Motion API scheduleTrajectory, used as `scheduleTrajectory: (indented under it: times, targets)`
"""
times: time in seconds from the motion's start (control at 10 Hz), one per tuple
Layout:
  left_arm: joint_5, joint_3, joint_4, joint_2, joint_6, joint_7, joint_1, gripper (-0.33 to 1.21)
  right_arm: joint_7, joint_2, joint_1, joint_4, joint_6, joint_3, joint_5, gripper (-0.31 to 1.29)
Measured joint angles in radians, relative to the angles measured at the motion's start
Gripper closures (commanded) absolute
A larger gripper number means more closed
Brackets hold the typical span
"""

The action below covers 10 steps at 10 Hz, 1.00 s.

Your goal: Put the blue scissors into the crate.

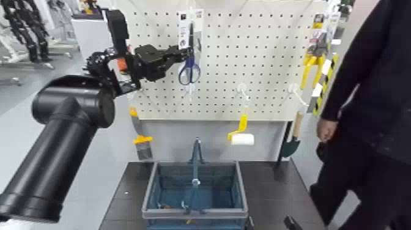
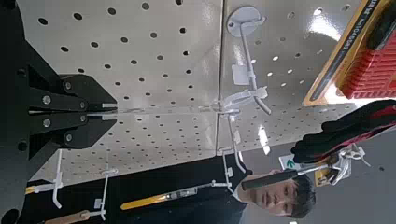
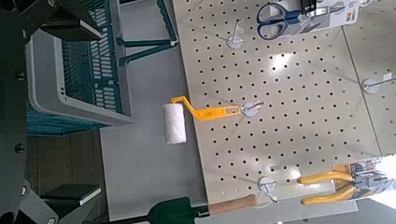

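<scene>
The blue scissors [image 1: 189, 68] hang on their white card on the pegboard's upper middle, blades up. They also show in the right wrist view [image 3: 280, 13]. My left gripper [image 1: 179, 57] is raised to the card's left edge. In the left wrist view its fingers [image 2: 82, 96] are closed on the thin card, seen edge-on. The crate [image 1: 151, 183] stands on the dark table below the board, with its blue handle upright; it also shows in the right wrist view [image 3: 65, 70]. My right gripper [image 3: 17, 112] is low beside the crate, open and empty.
A person [image 1: 373, 110] stands at the right of the board. On the pegboard [image 1: 257, 61] hang a yellow-handled paint roller [image 1: 240, 133], yellow pliers [image 1: 311, 66], a trowel [image 1: 292, 139] and a brush [image 1: 142, 145]. Bare hooks [image 2: 245, 19] stick out of the board.
</scene>
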<state>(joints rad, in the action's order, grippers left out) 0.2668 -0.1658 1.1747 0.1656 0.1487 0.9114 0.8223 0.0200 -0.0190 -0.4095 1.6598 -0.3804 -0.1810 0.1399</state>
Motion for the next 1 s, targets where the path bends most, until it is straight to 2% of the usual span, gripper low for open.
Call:
scheduleTrajectory:
  times: [0.7, 0.9, 1.0]
  targets:
    - [-0.002, -0.003, 0.007, 0.003, 0.002, -0.003, 0.007, 1.18, 0.0, 0.001, 0.0, 0.0, 0.0, 0.0, 0.0, 0.15]
    - [0.004, -0.005, 0.058, 0.003, 0.011, 0.001, -0.004, 1.18, 0.0, 0.001, 0.0, 0.0, 0.0, 0.0, 0.0, 0.15]
    - [0.016, -0.002, 0.125, 0.003, 0.031, 0.003, -0.023, 1.18, 0.0, 0.001, -0.001, 0.0, 0.0, 0.0, 0.0, 0.15]
